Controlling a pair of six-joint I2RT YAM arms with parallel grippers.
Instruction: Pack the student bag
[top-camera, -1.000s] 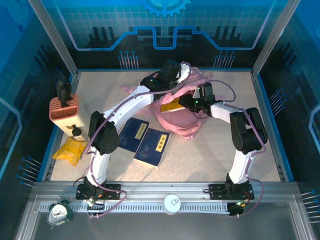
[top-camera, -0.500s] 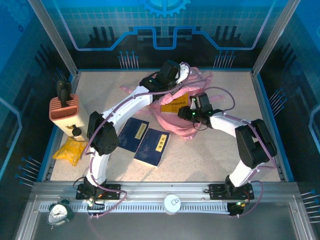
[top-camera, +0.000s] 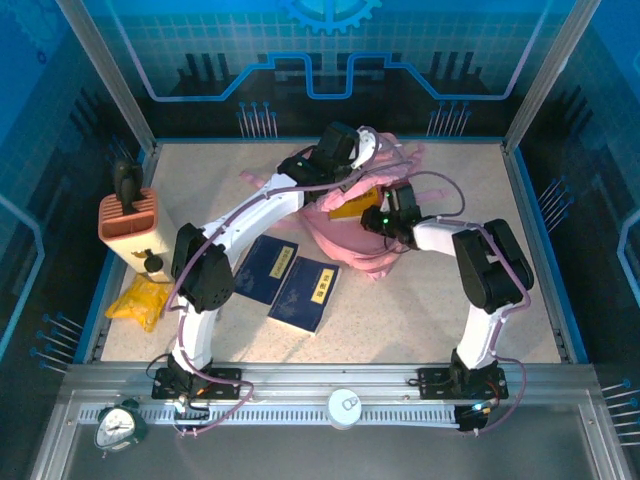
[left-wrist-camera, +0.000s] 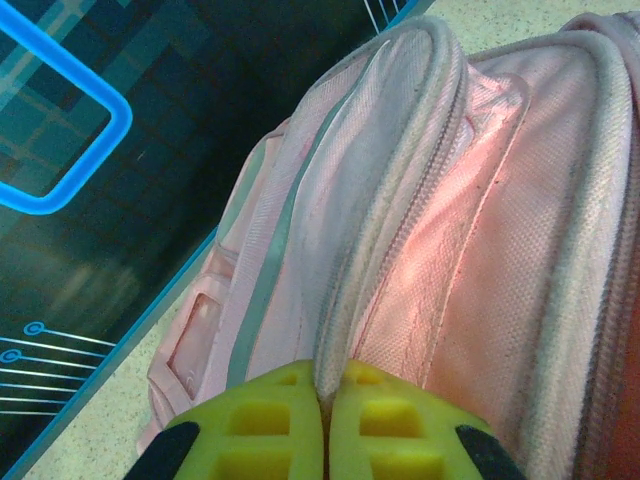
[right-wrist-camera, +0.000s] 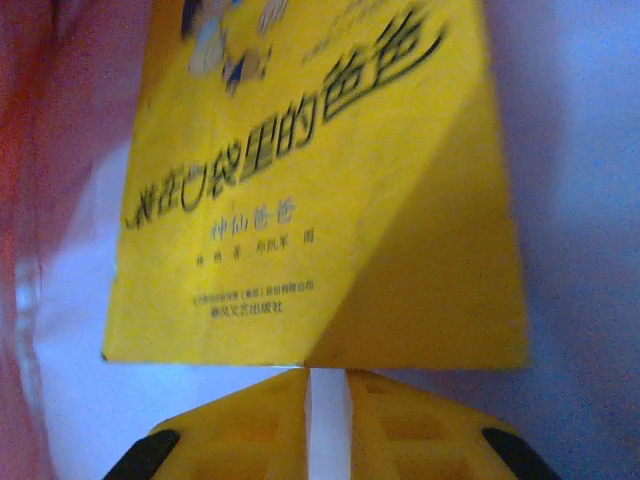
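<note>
At the far left a clock (top-camera: 120, 425) stands on the metal rail (top-camera: 400, 385) in front of the table (top-camera: 430, 310). On the table, a yellow packet (top-camera: 140, 302) lies just beside an orange ribbed box (top-camera: 128, 230). Toward the middle lie two blue books (top-camera: 268, 268), side by side, each with a yellow label. The writing on the labels is too small to read.

Behind them, in the far middle of the table, lies the bag (top-camera: 365, 250), pink and soft. The left gripper (left-wrist-camera: 323, 390) is at its far side. Its yellow fingers are pressed together, and a raised fold of the pink fabric beside a zip runs in between them, so it pinches the bag.

A yellow book (right-wrist-camera: 310, 200) sits in the bag's opening, with pale lining around it. On its cover large black characters read "口袋里的爸爸", and smaller white ones below read "神仙爸爸". The fine lines under these are blurred. In the right wrist view the right gripper (right-wrist-camera: 328, 395) is just under the book's lower edge. Its fingers are nearly together, with a thin pale strip in the gap. I cannot tell whether they grip the book.
</note>
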